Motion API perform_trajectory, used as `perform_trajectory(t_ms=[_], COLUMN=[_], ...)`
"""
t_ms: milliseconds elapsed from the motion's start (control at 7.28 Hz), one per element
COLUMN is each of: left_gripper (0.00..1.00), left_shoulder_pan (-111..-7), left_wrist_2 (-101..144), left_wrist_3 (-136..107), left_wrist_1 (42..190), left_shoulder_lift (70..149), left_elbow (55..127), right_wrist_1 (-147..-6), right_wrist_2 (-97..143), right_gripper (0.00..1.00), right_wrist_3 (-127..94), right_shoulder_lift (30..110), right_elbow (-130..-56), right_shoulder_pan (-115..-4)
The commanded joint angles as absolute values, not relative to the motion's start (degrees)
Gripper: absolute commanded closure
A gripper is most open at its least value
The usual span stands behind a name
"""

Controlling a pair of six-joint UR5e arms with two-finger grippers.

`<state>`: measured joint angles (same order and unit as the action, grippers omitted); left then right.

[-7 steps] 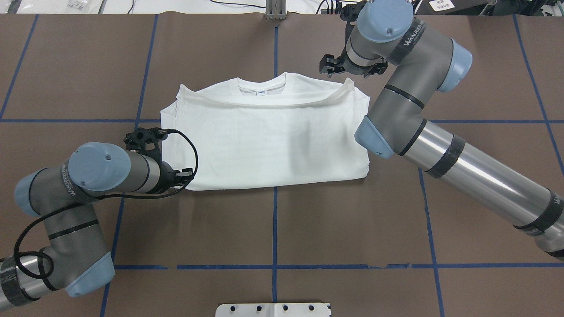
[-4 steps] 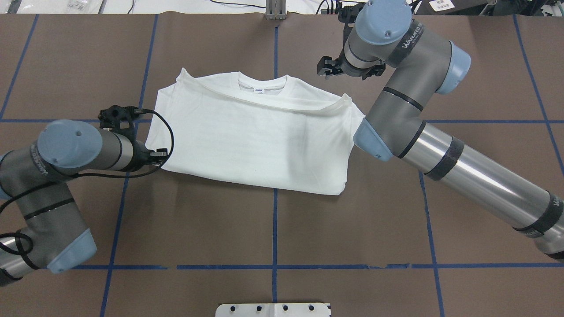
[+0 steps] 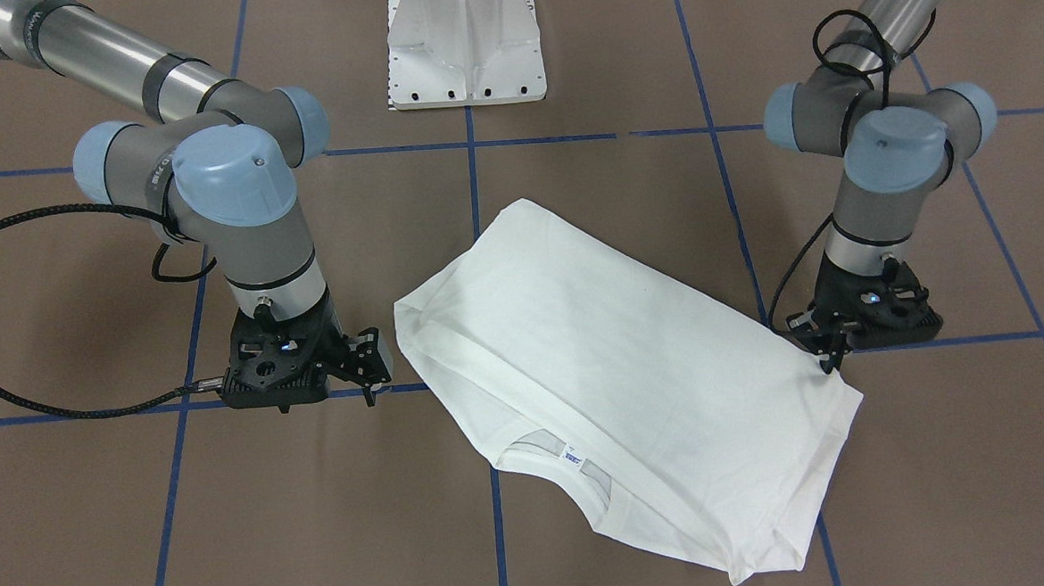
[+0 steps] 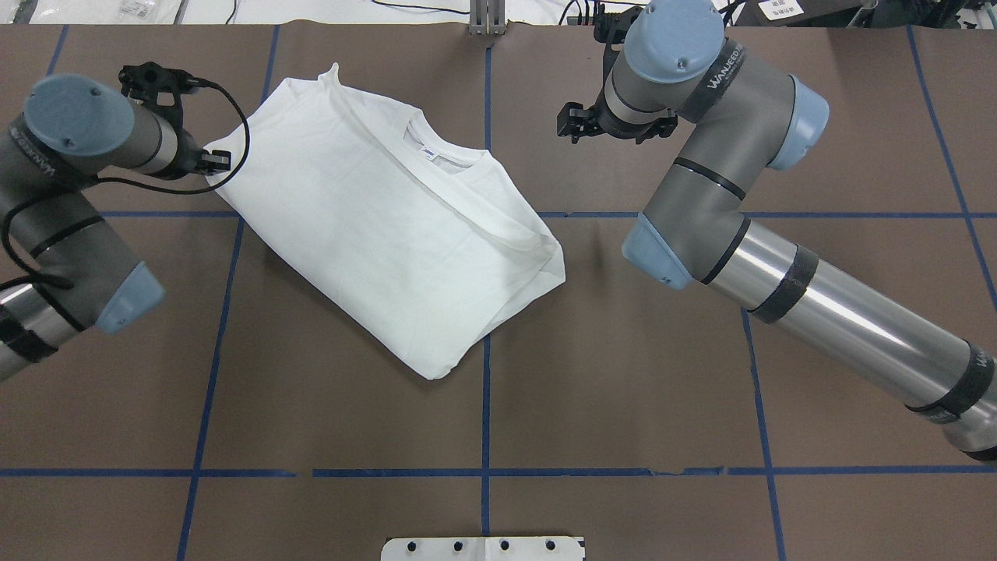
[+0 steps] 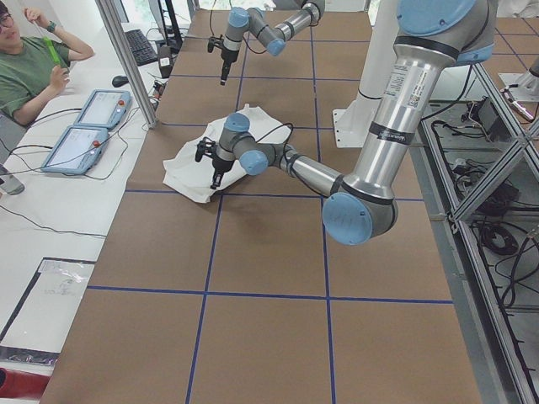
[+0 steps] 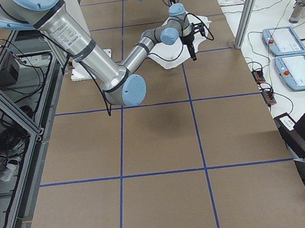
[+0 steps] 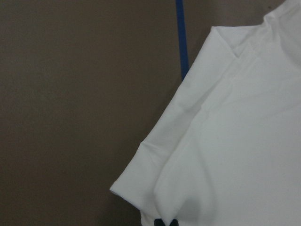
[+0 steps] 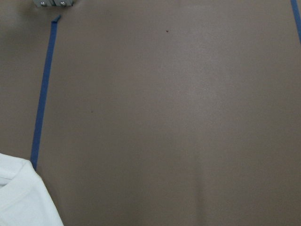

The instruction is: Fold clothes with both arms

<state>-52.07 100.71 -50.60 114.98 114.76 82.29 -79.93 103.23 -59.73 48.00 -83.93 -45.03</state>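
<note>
The white T-shirt (image 4: 382, 226) lies folded and turned diagonally on the brown table, collar and neck label (image 4: 428, 153) facing up. No black text shows. My left gripper (image 4: 220, 164) is shut on the shirt's far-left corner; in the front view it pinches the shirt's edge (image 3: 834, 357). The left wrist view shows that corner (image 7: 225, 141) with dark fingertips (image 7: 164, 222) at the bottom edge. My right gripper (image 4: 572, 125) is open and empty, apart from the shirt, above bare table (image 3: 370, 372). The right wrist view shows only a shirt edge (image 8: 19, 197).
The white pedestal base (image 3: 464, 37) stands at the robot's side of the table. Blue tape lines (image 4: 485, 389) cross the brown surface. A grey bracket (image 4: 487, 19) sits at the far edge. An operator (image 5: 34, 67) sits by two tablets (image 5: 84, 126) beyond it.
My left gripper has pulled the shirt's corner away from the robot and to the left. The shirt has swung from square to diagonal and slid left, away from the right gripper, which barely moved.
</note>
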Motion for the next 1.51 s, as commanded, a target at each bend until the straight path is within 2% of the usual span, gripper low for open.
perform_trajectory(t_ms=[0, 137, 275, 412, 687, 962, 1236, 1374], left_gripper=[1.00, 1.00, 0.36, 0.00, 0.00, 0.00, 0.00, 0.00], left_shoulder_pan=[-55.63, -55.90, -57.81, -58.01, -58.62, -58.62, -58.62, -58.54], left_wrist_2=[98.63, 95.48, 96.58, 99.72, 109.56, 109.69, 109.69, 109.69], left_wrist_3=[-48.60, -46.69, -43.71, -42.38, -42.97, -43.50, -44.64, -45.34], left_wrist_1=[120.90, 122.85, 123.92, 124.27, 124.36, 124.10, 124.10, 124.10], left_shoulder_lift=[126.60, 130.91, 131.04, 128.87, 125.44, 122.00, 121.82, 121.82], left_elbow=[63.98, 57.98, 58.96, 63.15, 69.93, 75.57, 76.02, 76.11], right_wrist_1=[-80.24, -80.16, -80.16, -80.33, -80.07, -73.87, -65.26, -63.91], right_wrist_2=[103.18, 103.18, 103.18, 102.92, 100.22, 95.64, 90.72, 89.57], right_gripper=[0.00, 0.00, 0.00, 0.00, 0.00, 0.01, 0.03, 0.06], right_wrist_3=[-59.77, -59.85, -61.33, -63.78, -67.73, -69.86, -69.87, -69.87], right_shoulder_lift=[47.99, 47.90, 47.38, 45.98, 36.96, 29.30, 27.43, 27.33], right_elbow=[-84.55, -84.38, -84.11, -83.33, -72.48, -60.53, -52.59, -51.69], right_shoulder_pan=[-44.91, -44.83, -44.65, -43.69, -41.32, -38.25, -35.34, -34.55])
